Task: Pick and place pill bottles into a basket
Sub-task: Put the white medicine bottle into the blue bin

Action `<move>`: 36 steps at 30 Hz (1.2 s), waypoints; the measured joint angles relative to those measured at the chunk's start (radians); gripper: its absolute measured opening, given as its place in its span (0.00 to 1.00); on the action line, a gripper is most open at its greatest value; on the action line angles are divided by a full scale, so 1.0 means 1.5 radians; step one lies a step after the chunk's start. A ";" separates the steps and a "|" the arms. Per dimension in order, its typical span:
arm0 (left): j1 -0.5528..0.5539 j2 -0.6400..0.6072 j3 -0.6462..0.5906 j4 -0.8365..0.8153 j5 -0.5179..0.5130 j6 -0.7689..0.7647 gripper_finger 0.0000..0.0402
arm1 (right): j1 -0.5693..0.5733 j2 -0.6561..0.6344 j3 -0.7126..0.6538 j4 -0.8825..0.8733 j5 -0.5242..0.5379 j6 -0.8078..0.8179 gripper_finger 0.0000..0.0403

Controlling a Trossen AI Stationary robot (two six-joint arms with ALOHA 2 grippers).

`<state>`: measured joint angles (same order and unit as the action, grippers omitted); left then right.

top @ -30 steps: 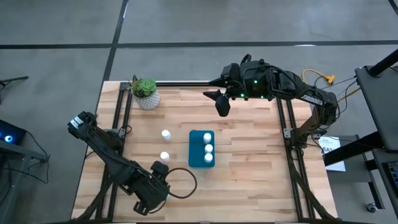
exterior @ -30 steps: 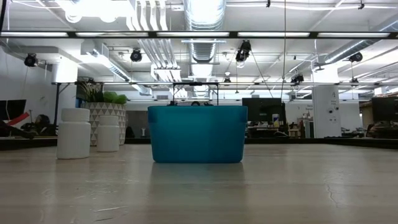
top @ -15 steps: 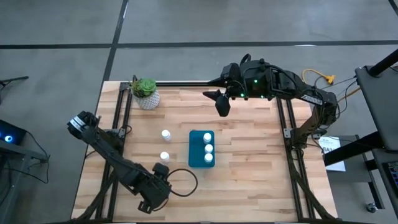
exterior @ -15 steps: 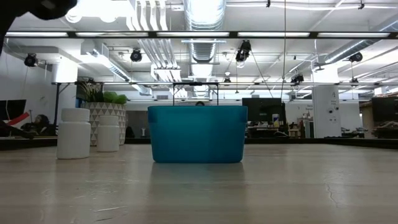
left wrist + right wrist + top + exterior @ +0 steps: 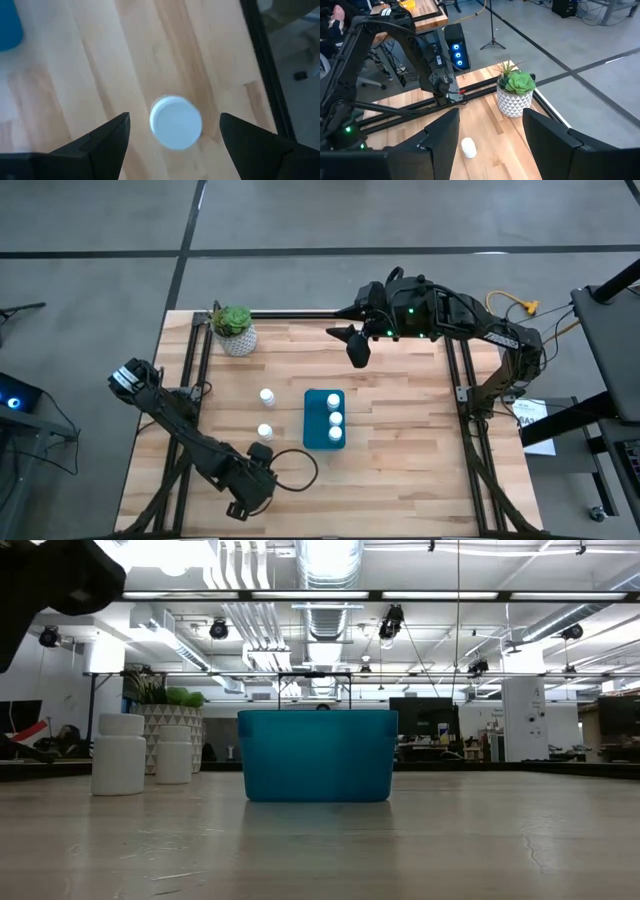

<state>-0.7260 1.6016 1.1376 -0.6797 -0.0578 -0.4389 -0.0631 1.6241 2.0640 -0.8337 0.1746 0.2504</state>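
Progress looks partial: the teal basket (image 5: 324, 419) sits near the middle of the table (image 5: 400, 480), and the high view shows three white caps inside it; two pill bottles still stand on the wood to its left, a farther bottle (image 5: 267, 396) and a nearer bottle (image 5: 264, 431), well apart from the basket wall; a third loose bottle (image 5: 176, 123) appears in the left wrist view, upright, seen cap-on, lying between the left arm's dark fingers (image 5: 102, 142) without touching either; the left gripper (image 5: 250, 480) hangs over the table's near left part with its jaws spread wide and nothing held, so the judgement is that this bottle is the next pick and at least three remain to be moved; the right gripper (image 5: 358, 350) waits above the far side of the table, jaws parted and empty, clear of the basket; as for room, the bottle under the left gripper stands close to the dark frame rail (image 5: 262, 65) at the table's edge, so a descent there leaves little margin on that side, while open wood lies between it and the basket; a loose black cable (image 5: 295, 475) loops on the table near the left gripper and could snag; the plant pot (image 5: 236, 330) sits at the far left corner, out of any likely path.
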 joint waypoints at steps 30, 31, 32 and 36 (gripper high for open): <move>0.008 0.000 -0.066 0.097 0.018 -0.035 0.39 | 0.005 0.000 -0.002 -0.001 -0.002 0.003 0.52; 0.008 -0.001 -0.066 0.097 0.018 -0.035 0.37 | 0.005 0.000 -0.002 -0.001 -0.002 0.003 0.52; 0.008 -0.001 -0.066 0.097 0.018 -0.035 0.35 | 0.005 0.000 -0.002 -0.001 -0.002 0.003 0.52; 0.008 -0.001 -0.066 0.096 0.018 -0.035 0.35 | 0.005 0.000 -0.002 -0.001 -0.002 0.003 0.52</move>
<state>-0.7147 1.6004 1.0393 -0.5363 -0.0303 -0.4915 -0.0563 1.6241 2.0605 -0.8345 0.1722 0.2546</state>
